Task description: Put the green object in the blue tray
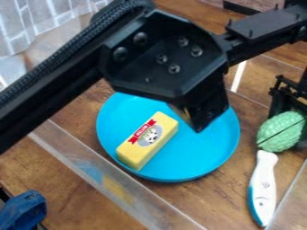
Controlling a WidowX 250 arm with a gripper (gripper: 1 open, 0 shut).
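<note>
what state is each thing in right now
green object: on the table right of the tray, not in it, held by the gripper
blue tray: flat on the table, holds the yellow block
yellow block: lying in the tray
white-and-blue fish toy: lying on the table
gripper: right of the tray, at the green object

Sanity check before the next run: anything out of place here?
Yes. A yellow block lies in the blue tray, while the green object is held outside it on the right, beside the white-and-blue fish.
</note>
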